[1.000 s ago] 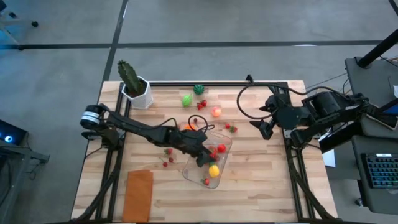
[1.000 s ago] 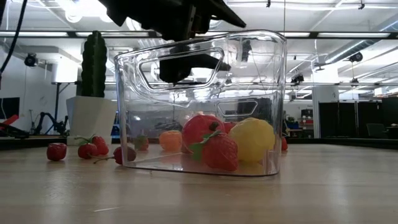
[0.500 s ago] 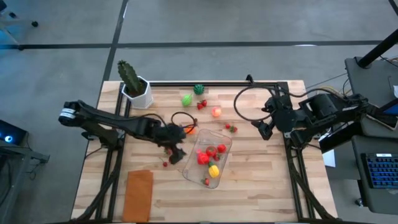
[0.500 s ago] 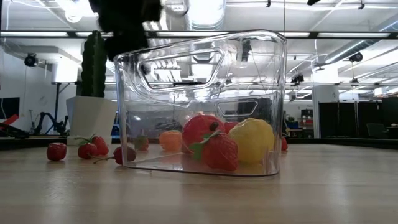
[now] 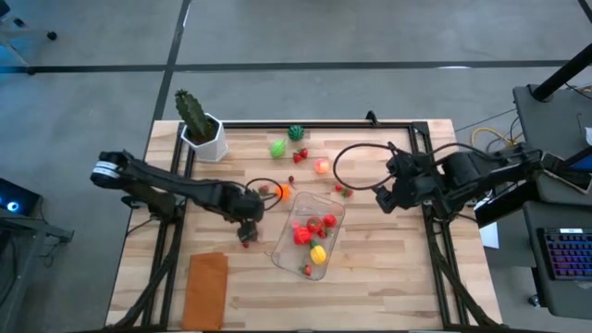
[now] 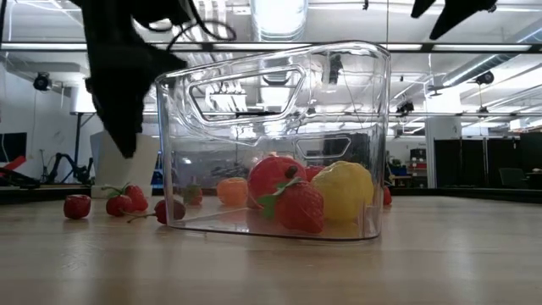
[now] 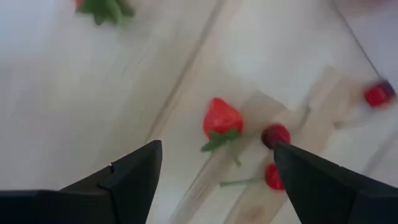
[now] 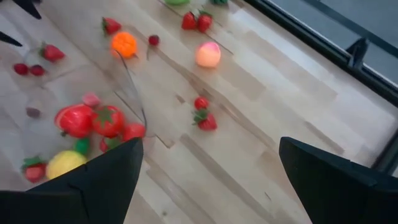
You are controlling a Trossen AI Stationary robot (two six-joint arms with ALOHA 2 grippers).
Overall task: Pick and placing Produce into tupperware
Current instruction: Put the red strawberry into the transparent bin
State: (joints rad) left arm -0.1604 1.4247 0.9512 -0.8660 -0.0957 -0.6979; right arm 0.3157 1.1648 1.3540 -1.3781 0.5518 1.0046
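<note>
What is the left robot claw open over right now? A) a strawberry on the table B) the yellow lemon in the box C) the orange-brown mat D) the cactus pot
A: in its wrist view the left gripper hangs open above a strawberry lying on the bare wood, beside the tupperware and not in it.

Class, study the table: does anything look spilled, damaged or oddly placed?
Nothing stands out. The tupperware sits flat and holds some produce; other pieces, such as a strawberry under the open left pincer, lie loose, awaiting sorting.
</note>
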